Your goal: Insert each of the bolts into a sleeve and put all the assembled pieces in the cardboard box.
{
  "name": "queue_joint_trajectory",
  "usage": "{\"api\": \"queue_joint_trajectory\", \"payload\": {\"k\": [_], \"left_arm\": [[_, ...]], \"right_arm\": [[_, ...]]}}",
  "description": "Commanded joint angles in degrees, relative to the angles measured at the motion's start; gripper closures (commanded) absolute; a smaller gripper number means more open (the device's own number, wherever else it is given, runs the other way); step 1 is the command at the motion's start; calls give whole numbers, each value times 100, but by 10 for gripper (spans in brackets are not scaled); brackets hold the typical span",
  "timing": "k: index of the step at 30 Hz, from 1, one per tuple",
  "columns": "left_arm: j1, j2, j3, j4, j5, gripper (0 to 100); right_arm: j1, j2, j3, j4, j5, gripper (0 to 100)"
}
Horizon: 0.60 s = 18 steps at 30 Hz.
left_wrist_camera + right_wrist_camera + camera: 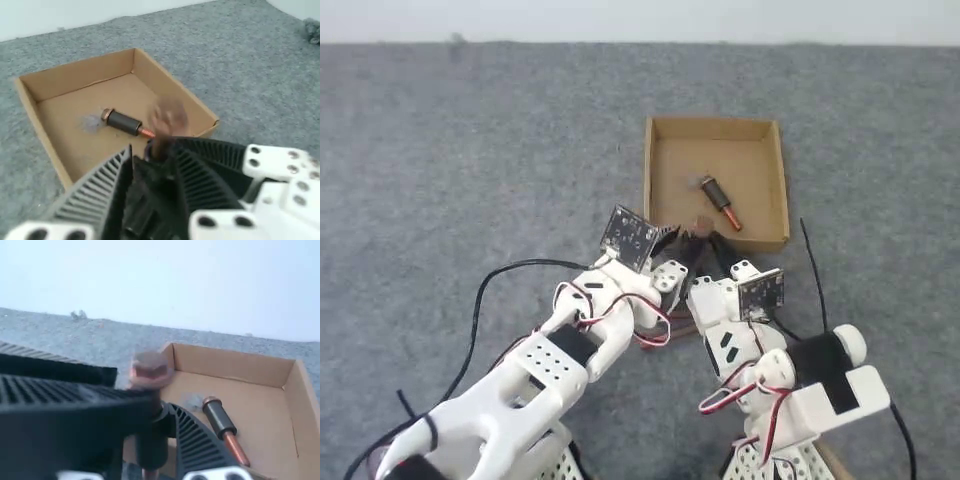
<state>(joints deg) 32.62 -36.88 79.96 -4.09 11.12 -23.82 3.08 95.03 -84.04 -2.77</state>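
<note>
Grey carpet tabletop. Bolted sleeve (151, 440) stands upright, head up, pinched in right gripper (712, 248) at the cardboard box's (714, 124) 6 o'clock wall. Drop zone looks to be at 12 o'clock, beside the finished piece (720, 203).

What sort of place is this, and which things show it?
Probably a robotics lab bench: two white arms at a grey carpeted table, a cardboard box holding a sleeved bolt, and a bare wall behind.
</note>
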Motion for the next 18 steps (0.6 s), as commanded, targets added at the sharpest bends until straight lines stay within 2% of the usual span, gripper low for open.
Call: {"api": "queue_joint_trajectory", "payload": {"k": [1, 8, 12, 15, 18], "left_arm": [[35, 35, 268, 53, -44, 714], [70, 9, 259, 53, -44, 702], [35, -651, 338, 105, -35, 702], [26, -1591, 541, 492, -35, 702], [9, -2699, 637, 1284, -35, 702]], "right_arm": [[154, -48, 132, -48, -9, 992], [163, -57, 132, -48, -9, 992], [163, -48, 132, -48, -9, 992], [154, -48, 123, -48, -9, 992], [154, -48, 123, -48, -9, 992]]}}
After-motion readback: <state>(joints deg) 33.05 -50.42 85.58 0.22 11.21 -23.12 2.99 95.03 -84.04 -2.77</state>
